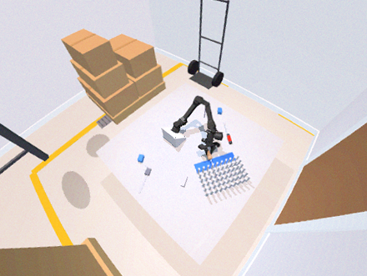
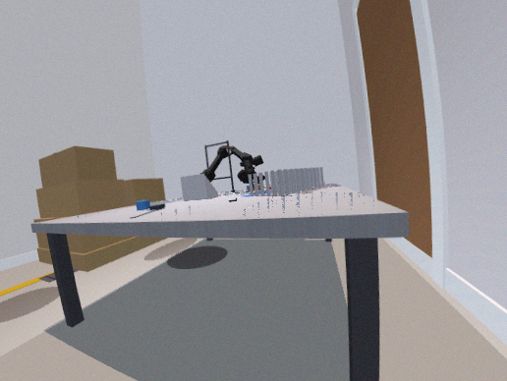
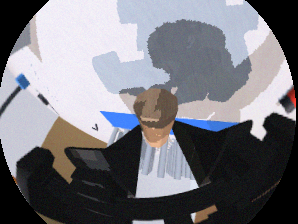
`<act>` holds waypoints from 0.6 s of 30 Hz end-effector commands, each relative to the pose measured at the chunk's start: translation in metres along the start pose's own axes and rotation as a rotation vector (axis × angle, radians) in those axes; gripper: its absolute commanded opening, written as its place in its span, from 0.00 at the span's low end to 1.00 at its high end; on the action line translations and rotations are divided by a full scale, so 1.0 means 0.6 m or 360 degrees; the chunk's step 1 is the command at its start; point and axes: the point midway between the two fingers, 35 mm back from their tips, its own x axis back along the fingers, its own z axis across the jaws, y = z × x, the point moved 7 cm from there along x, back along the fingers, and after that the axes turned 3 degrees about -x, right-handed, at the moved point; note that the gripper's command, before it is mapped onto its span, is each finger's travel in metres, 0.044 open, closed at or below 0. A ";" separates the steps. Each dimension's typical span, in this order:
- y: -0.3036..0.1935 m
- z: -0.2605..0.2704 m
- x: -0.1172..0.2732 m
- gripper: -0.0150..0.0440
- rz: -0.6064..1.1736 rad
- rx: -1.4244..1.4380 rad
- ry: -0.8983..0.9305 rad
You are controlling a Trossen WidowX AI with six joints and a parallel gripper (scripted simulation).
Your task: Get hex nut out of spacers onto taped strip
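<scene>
My gripper [image 1: 209, 151] [image 3: 156, 124] is shut on the light-brown handle of a tool [image 1: 209, 155] [image 3: 156, 106], just behind the blue taped strip [image 1: 197, 167] [image 3: 119, 120]. The handle stands roughly upright between the fingers. The tool's working end is not clear in any view. The grey metal spacers [image 1: 224, 176] [image 2: 297, 181] [image 3: 162, 165] stand in close rows on the other side of the strip. They look upright. The hex nut cannot be made out; it is too small or hidden.
A red-handled tool [image 1: 229, 139] lies beside the arm. A grey-handled tool [image 1: 147, 171], a small bent dark piece [image 1: 185, 182] and a blue block [image 1: 141, 158] lie to the left in the top view. Another blue block [image 1: 219, 110] lies behind the arm. A pale box [image 1: 172, 138] [image 2: 195, 188] is by the arm's base.
</scene>
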 end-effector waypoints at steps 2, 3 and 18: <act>-0.012 -0.003 0.000 0.25 0.0021 0.0003 -0.0012; -0.013 -0.003 -0.001 0.25 0.0022 0.0003 -0.0012; -0.027 -0.004 -0.010 0.25 0.0023 0.0004 -0.0013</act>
